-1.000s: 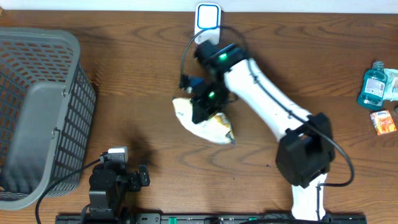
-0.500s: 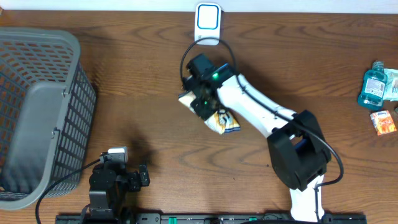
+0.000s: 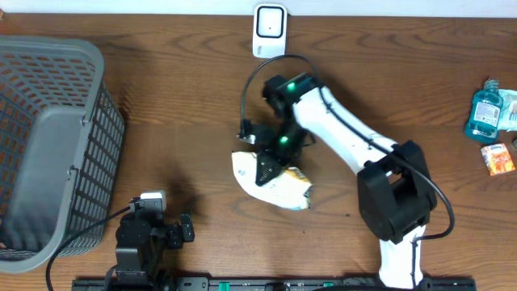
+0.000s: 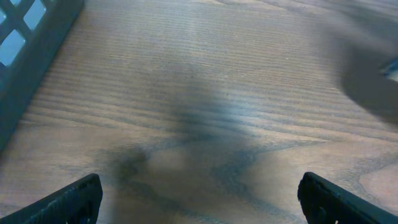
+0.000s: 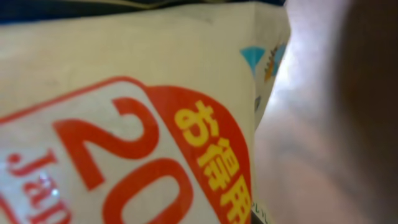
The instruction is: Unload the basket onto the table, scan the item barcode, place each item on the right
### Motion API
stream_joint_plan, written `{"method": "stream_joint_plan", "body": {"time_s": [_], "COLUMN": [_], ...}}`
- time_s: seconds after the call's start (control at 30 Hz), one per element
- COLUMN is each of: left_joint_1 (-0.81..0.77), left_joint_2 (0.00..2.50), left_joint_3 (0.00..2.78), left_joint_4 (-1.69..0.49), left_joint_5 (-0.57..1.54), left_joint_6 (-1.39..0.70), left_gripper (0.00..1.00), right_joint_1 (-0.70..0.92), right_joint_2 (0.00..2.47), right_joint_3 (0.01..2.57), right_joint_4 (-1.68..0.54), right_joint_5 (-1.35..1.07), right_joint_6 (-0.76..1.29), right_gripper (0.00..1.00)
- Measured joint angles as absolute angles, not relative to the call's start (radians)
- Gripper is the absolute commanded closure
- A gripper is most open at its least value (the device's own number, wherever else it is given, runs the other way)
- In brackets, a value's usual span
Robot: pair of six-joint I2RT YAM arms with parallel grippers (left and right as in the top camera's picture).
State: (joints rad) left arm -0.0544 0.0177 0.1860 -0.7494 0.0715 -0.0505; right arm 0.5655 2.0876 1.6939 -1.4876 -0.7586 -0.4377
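The item is a cream snack bag (image 3: 275,184) with orange print, hanging over the middle of the table in the overhead view. My right gripper (image 3: 271,158) is shut on its upper edge. The bag (image 5: 124,124) fills the right wrist view, showing a red label with a large "20" and yellow characters, and it hides my fingers there. The white barcode scanner (image 3: 268,31) stands at the table's far edge, well apart from the bag. My left gripper (image 4: 199,205) is open over bare wood near the front left, with nothing between its fingertips (image 4: 78,199).
A grey mesh basket (image 3: 48,145) stands at the left, and its corner (image 4: 25,37) shows in the left wrist view. A blue bottle (image 3: 485,113) and a small orange box (image 3: 498,158) lie at the right edge. The left arm (image 3: 149,238) sits at the front edge.
The right arm carried the bag up toward the scanner, then swung it back toward the front and turned it. The left arm has not moved.
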Motion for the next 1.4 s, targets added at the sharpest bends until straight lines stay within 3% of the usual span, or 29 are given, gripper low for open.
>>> {"method": "stream_joint_plan", "body": {"time_s": [0.13, 0.3, 0.53, 0.87, 1.07, 1.23, 1.4], "left_joint_1": [-0.054, -0.054, -0.054, -0.054, -0.054, -0.054, -0.054], "left_joint_2": [0.018, 0.018, 0.018, 0.018, 0.018, 0.018, 0.018], "left_joint_3": [0.186, 0.186, 0.186, 0.186, 0.186, 0.186, 0.186], "left_joint_4": [-0.75, -0.749, -0.75, -0.749, -0.749, -0.749, -0.75], "left_joint_5": [0.072, 0.072, 0.072, 0.072, 0.072, 0.072, 0.072], "left_joint_6": [-0.051, -0.051, -0.051, -0.051, -0.051, -0.051, -0.051], "left_gripper": [0.02, 0.02, 0.02, 0.02, 0.02, 0.02, 0.02], "right_joint_1": [0.538, 0.538, 0.538, 0.538, 0.538, 0.538, 0.539], "right_joint_2": [2.088, 2.086, 2.026, 1.637, 1.547, 1.542, 1.542], "right_joint_3": [1.695, 1.695, 1.657, 1.364, 1.287, 1.277, 1.259], "right_joint_4": [-1.67, -1.698, -1.694, -1.699, -1.663, -1.529, -1.155], "right_joint_5": [-0.862, -0.913, -0.913, -0.932, -0.941, -0.939, -0.794], "right_joint_6": [-0.639, -0.76, -0.772, -0.772, -0.772, -0.75, -0.591], "right_gripper": [0.99, 0.99, 0.99, 0.99, 0.98, 0.98, 0.99]}}
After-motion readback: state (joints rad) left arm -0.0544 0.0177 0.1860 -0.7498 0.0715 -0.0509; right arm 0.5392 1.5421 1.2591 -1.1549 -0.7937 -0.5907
